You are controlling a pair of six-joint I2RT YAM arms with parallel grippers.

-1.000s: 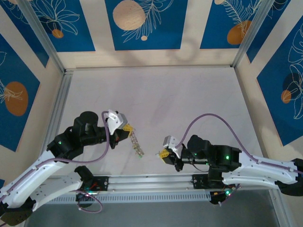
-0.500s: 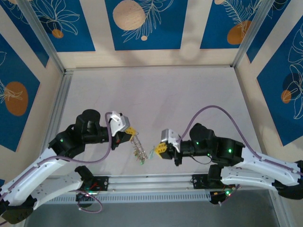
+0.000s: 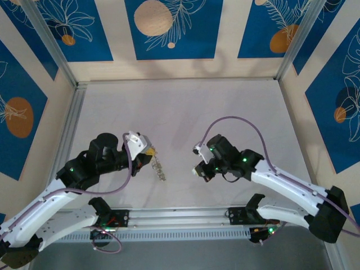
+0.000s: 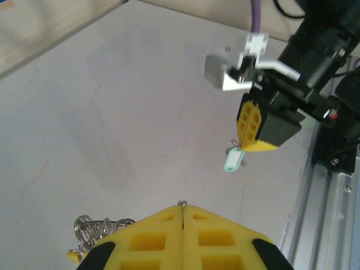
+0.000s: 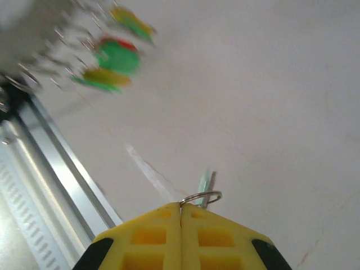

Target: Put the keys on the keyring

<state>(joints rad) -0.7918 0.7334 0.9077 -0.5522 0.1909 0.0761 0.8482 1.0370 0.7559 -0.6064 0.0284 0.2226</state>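
Note:
My left gripper is shut on the keyring, whose bunch of metal loops and keys hangs below the yellow fingertips. A tip of wire pokes out between them, and coiled rings show at their left. The bunch of keys appears blurred, with green, yellow and red heads. My right gripper is shut on the small ring of a pale mint key, which dangles under it. The two grippers face each other a short gap apart.
The white table stretches behind both grippers. A metal rail runs along the near edge, and aluminium posts and patterned walls close in the sides and back. A purple cable arcs above the right arm.
The right gripper has pulled back from the hanging bunch and moved down, its arm folding higher. The left gripper has stayed in about the same place with the bunch.

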